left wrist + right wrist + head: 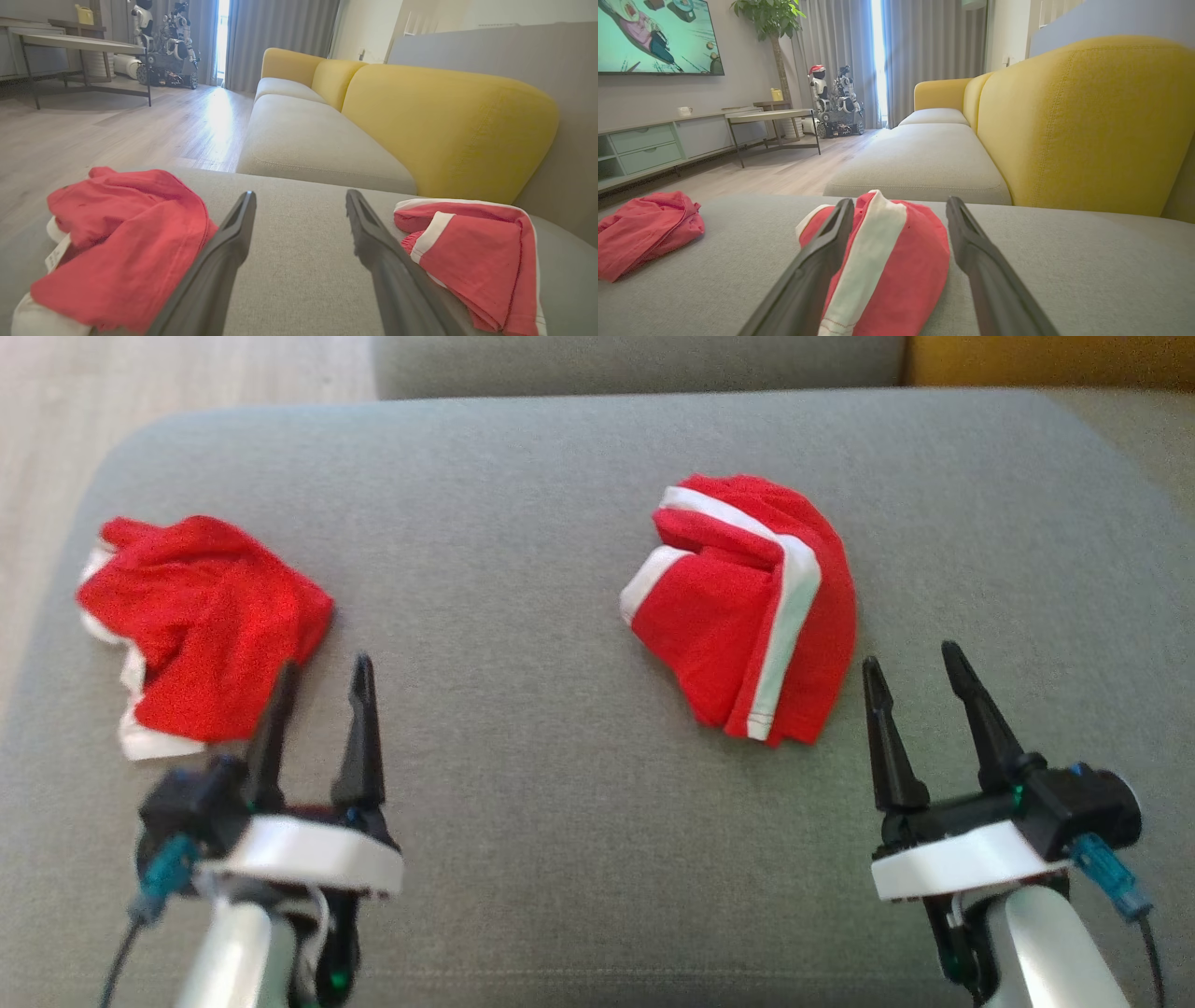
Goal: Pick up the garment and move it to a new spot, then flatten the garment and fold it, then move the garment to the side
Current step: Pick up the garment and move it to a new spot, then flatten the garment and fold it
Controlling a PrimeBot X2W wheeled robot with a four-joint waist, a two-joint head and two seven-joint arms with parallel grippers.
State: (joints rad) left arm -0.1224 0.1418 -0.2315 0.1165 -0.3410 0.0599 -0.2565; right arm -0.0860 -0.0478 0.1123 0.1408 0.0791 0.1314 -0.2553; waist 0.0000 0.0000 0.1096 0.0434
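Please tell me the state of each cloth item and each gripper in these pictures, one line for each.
garment: crumpled heap on the grey cushion, not held.
red bundle with white trim: loosely folded, lying on the cushion, not held.
left gripper: fingers open, empty, beside the garment.
right gripper: fingers open, empty, just short of the bundle.

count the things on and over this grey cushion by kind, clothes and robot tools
red clothes: 2, the garment on the robot's left and a smaller red bundle with white trim on its right
tools: 2, the left tool and the right tool, both open and holding nothing
total: 4
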